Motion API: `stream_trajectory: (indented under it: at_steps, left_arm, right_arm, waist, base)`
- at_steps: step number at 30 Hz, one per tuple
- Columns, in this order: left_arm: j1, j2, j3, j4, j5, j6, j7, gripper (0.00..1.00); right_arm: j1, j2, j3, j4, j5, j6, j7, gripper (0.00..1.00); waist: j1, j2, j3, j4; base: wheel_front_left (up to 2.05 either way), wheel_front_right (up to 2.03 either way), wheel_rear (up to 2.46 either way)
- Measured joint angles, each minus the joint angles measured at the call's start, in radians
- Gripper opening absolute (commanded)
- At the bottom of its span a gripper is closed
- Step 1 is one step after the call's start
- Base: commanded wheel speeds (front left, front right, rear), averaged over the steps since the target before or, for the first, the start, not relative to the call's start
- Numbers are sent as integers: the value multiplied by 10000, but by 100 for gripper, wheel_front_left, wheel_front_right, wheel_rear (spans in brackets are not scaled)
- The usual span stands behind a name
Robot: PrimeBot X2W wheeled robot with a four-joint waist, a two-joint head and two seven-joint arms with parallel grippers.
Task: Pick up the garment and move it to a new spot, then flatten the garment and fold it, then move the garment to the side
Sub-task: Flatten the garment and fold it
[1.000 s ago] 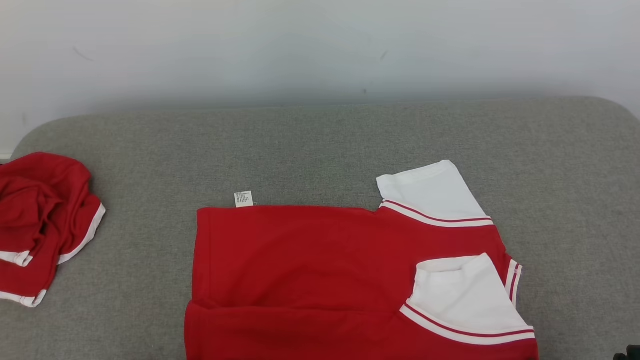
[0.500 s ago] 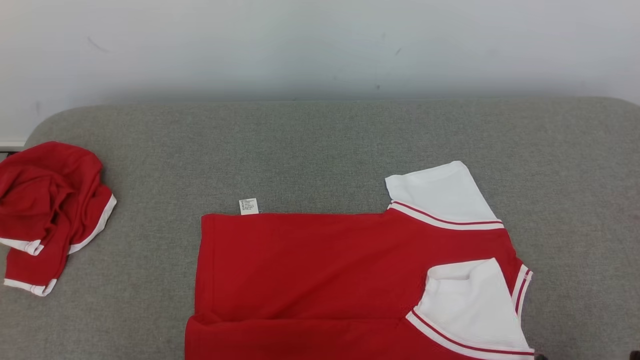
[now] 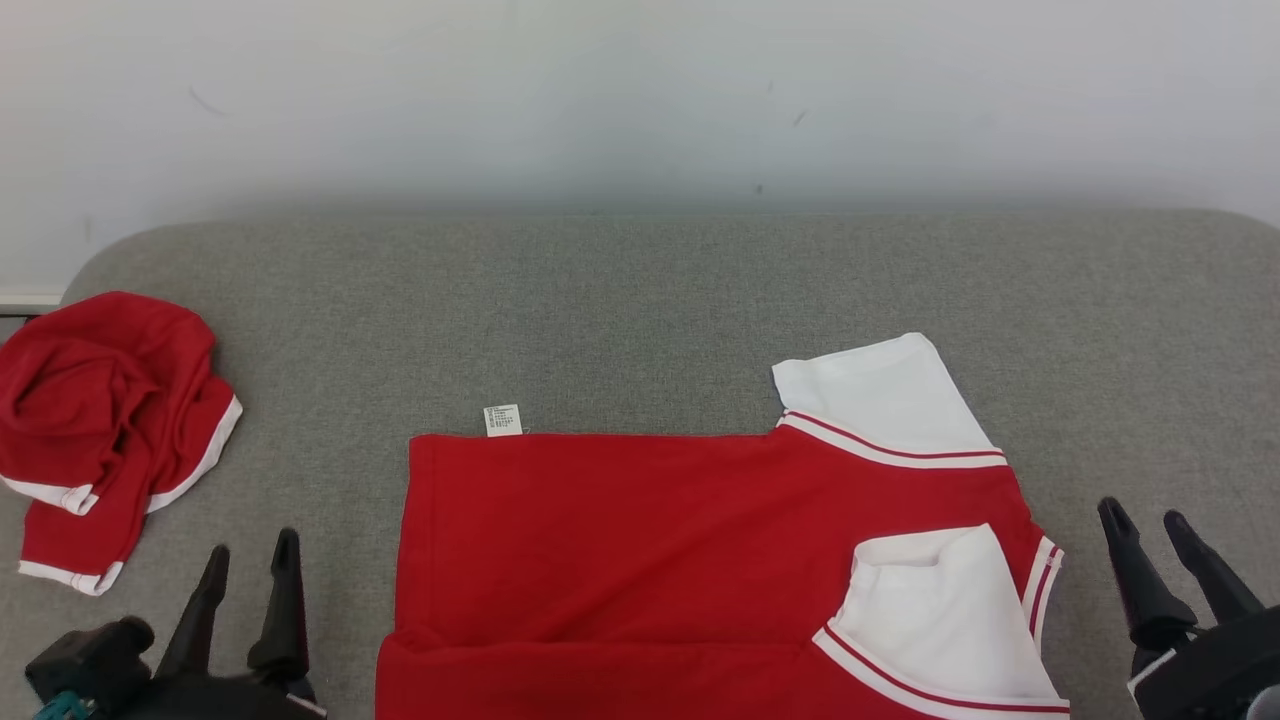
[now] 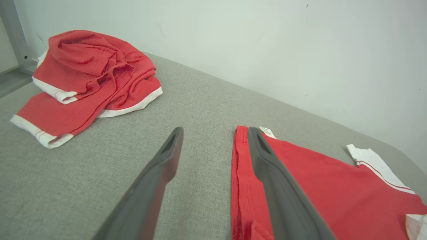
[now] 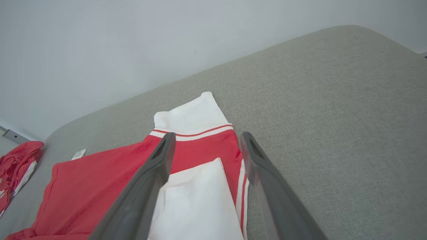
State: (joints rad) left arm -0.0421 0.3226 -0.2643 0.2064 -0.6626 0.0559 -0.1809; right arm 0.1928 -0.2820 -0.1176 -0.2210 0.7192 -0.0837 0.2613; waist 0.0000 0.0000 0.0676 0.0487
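Observation:
The garment (image 3: 650,540) is a red shirt with white sleeves, lying flat on the grey cushioned surface (image 3: 640,300). Its near sleeve (image 3: 930,600) is folded onto the body, and a crease runs along its near edge. A white label (image 3: 503,420) sticks out at the far edge. My left gripper (image 3: 253,547) stands open just left of the shirt's hem, holding nothing. In the left wrist view the left gripper (image 4: 215,130) points past the shirt's (image 4: 317,186) edge. My right gripper (image 3: 1142,513) stands open to the right of the collar end. In the right wrist view the right gripper (image 5: 207,135) frames the shirt's (image 5: 100,176) sleeves.
A second red garment with white trim (image 3: 100,400) lies crumpled at the far left edge of the surface, also seen as a heap (image 4: 90,70) in the left wrist view. A pale wall (image 3: 640,100) rises right behind the surface. Bare grey fabric lies beyond and right of the shirt.
Both grippers have risen into the head view at the lower corners, jaws apart. The head view has shifted a little. The near sleeve lies as before.

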Motion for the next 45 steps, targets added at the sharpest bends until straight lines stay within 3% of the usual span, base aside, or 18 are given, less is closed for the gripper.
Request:
stream_trajectory:
  at_steps: [4,12,24,45]
  left_arm:
    - [-476,-489,-115,-499,428,328,-408,100]
    - [-1369,-665,-472,-307,1193,412,-408,100]
    - [-1197,-362,-1112,405,2238,510,-270,100]
    - [-1038,-416,-1085,619,2311,585,-31,100]
  right_arm:
    - [-674,339,224,134,-535,-102,-683,100]
    - [-1615,1003,997,1229,-1421,-217,-1827,100]
    - [-1578,1011,1822,2677,-2393,-159,-2546,100]
    - [-1585,1009,1781,3503,-2464,44,-3421,100]
  waist:
    - [1,0,-143,30]
    - [0,0,-524,107]
    - [-1,0,-901,-31]
    - [0,0,-913,-146]
  base:
    - [0,0,0]
    - [0,0,0]
    - [0,0,0]
    - [0,0,0]
